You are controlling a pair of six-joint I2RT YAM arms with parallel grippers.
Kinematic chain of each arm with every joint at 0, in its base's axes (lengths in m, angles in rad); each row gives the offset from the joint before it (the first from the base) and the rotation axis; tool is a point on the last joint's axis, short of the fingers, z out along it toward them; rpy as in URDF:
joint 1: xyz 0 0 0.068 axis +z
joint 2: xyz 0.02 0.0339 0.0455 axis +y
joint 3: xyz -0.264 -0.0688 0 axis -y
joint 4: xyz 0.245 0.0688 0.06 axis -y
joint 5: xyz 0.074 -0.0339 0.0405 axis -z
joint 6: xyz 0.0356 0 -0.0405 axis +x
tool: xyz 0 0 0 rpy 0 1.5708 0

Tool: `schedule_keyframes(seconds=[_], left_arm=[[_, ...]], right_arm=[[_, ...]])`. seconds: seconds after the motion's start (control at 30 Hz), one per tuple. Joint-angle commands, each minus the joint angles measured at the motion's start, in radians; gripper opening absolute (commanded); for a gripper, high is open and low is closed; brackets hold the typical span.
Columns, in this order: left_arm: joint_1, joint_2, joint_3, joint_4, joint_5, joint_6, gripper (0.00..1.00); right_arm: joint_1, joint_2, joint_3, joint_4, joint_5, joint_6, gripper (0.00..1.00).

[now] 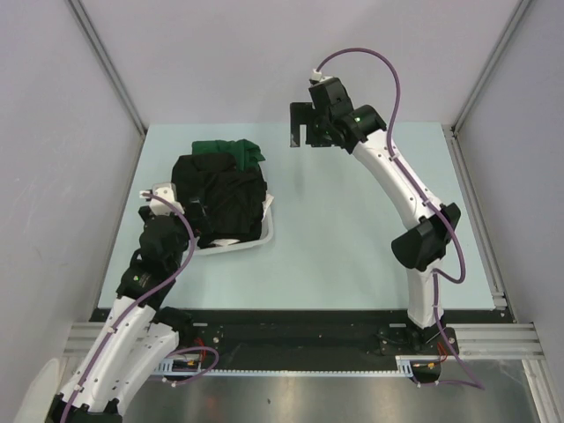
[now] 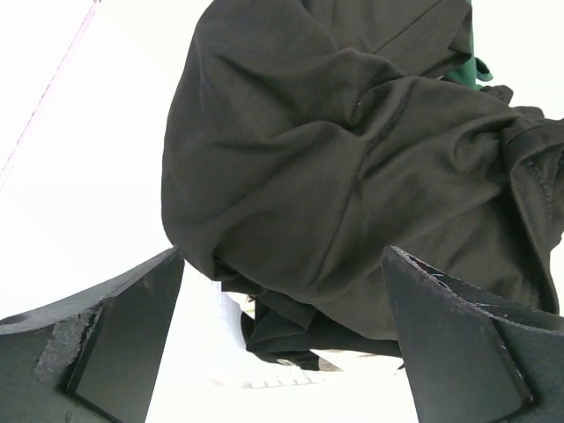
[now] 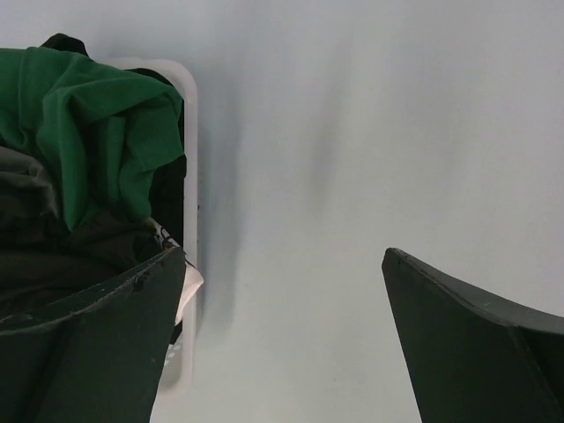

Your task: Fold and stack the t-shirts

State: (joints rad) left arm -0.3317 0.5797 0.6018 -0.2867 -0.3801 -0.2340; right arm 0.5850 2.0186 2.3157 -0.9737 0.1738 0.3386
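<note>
The left gripper (image 1: 157, 199) hovers at the basket's (image 1: 257, 241) left rim, jaws wide and empty, facing the black shirt (image 1: 220, 196) heaped on top. The step looks like pulling that shirt out. Pinch a single top fold and lift straight, so lower layers don't drag along. A green shirt (image 1: 226, 150) spills over the far rim. Beyond, the right gripper (image 1: 305, 132) hangs above the table (image 1: 352, 220), also spread and empty.

Blk tee (image 1: 220, 198), green tee (image 1: 222, 148), white basket (image 1: 253, 243), pale-blue table (image 1: 352, 238).
</note>
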Motion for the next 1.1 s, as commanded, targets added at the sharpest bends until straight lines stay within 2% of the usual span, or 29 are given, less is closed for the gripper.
schedule_keyframes(seconds=[0.0,0.23,0.5,1.07], left_arm=[[-0.006,-0.009,0.018,0.009,-0.025,0.027,0.99],[-0.006,-0.007,0.01,0.014,-0.057,0.018,1.0],[-0.004,-0.021,0.007,-0.025,-0.184,0.004,0.99],[-0.004,-0.037,0.001,-0.031,-0.327,0.001,0.99]], right_arm=[[0.004,0.012,0.045,0.03,-0.026,0.004,1.0],[0.024,-0.014,-0.008,0.081,-0.016,-0.003,1.0],[0.05,-0.034,-0.105,0.155,-0.132,0.013,0.99],[0.182,0.089,0.053,0.055,-0.341,0.069,0.96]])
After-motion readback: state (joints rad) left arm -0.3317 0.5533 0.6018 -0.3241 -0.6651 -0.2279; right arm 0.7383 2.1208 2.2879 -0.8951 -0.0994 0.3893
